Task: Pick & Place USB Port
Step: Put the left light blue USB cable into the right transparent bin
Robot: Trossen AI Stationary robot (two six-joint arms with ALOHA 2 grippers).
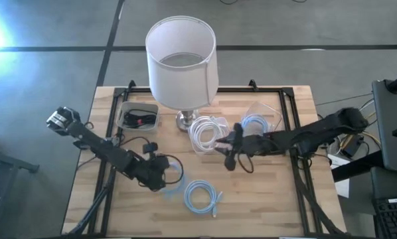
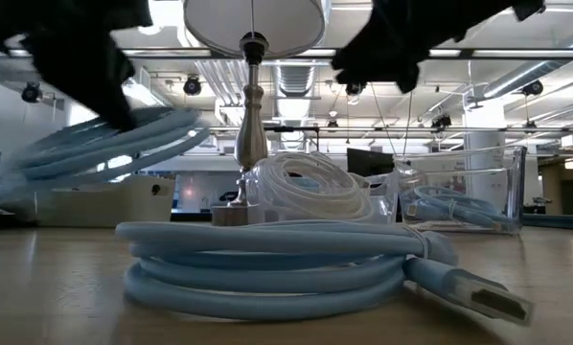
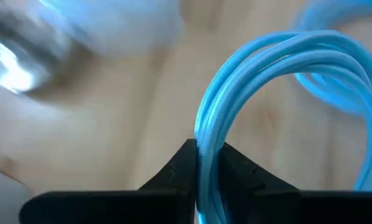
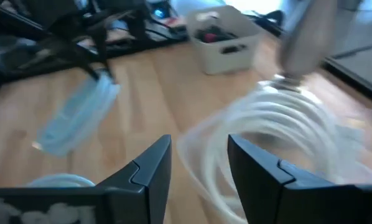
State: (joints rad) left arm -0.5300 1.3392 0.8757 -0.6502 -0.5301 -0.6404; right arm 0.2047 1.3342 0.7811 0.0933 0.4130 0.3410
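My left gripper is shut on a light-blue coiled cable near the table's middle; in the low view that coil hangs in the air. A second blue coil lies flat on the wood near the table's near edge, its plug pointing right. A white coil lies at the lamp's foot. A clear box holds another blue cable. My right gripper is open, above the table just beside the white coil, touching nothing. My left gripper pinches several strands of the blue coil's rim between its two fingers, which lie across the strands. The coil is lifted clear of the table and tilted, its loop reaching out beyond the fingers.
A lamp with a white shade stands at the far middle on a metal foot. A white bin with dark items sits at the far left. Black frame rails run along the table's sides. Bare wood lies at the near right.
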